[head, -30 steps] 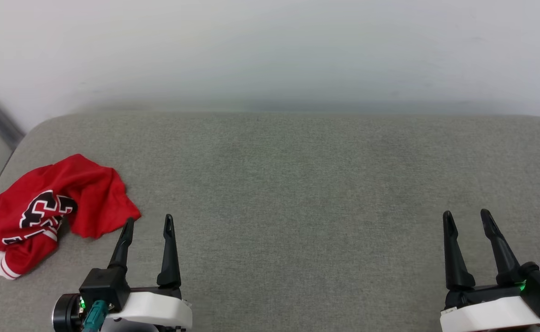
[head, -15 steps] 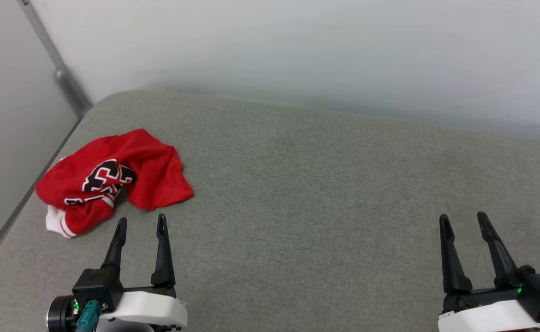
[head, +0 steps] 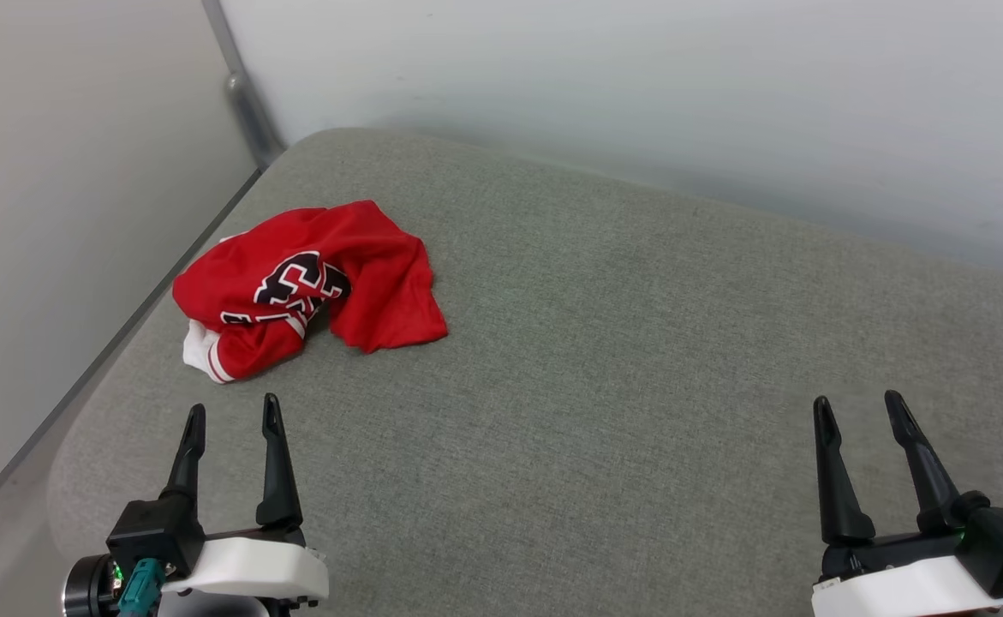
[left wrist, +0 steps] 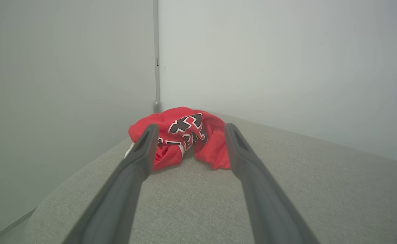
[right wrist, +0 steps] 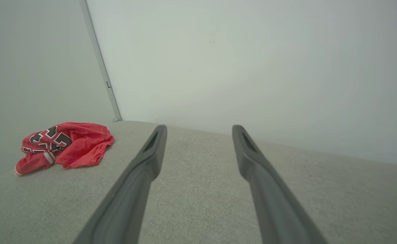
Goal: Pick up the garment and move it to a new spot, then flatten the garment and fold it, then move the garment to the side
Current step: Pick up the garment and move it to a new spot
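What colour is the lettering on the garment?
Black with white outlines, on the red garment; clearest in the head view.

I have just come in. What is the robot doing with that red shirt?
A two-armed robot faces a crumpled red garment lying in a heap near the left edge of a grey padded surface. Nothing holds it yet. The left gripper, jaws open, points at it from a short way off; the right gripper, jaws also open, is far to the right.
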Motion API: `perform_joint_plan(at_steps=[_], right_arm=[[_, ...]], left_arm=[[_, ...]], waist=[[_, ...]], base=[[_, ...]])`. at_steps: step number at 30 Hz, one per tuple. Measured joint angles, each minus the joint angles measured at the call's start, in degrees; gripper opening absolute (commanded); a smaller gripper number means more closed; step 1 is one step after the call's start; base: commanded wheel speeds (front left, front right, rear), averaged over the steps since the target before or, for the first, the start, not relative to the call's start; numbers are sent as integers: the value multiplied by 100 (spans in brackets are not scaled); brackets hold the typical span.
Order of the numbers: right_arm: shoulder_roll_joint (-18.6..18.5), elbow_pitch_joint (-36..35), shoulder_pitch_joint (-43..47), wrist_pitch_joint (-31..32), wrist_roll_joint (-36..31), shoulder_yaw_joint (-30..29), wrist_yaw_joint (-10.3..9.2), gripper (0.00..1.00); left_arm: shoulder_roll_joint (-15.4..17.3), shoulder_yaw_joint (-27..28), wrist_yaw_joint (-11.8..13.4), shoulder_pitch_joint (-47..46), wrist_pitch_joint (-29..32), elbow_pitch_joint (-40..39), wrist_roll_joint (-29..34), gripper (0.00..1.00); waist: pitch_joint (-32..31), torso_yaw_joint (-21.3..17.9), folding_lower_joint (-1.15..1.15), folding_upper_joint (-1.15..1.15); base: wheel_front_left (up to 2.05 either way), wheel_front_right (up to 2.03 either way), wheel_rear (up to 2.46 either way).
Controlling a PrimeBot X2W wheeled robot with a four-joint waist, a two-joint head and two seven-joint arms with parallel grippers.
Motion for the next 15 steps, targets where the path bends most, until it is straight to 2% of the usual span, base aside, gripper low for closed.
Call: perform_joint_plan(at_steps=[8, 15], right_arm=[[0, -7, -38, 0, -54, 52, 0, 100], [0, -114, -258, 0, -296, -7, 0, 100]], left_arm=[[-4, 221, -76, -86, 0, 10, -75, 100], [66, 917, -675, -1107, -1, 64, -74, 100]], waist=[[151, 73, 1, 0], [464, -66, 1, 0]], base=[[0, 0, 0], [0, 0, 0]])
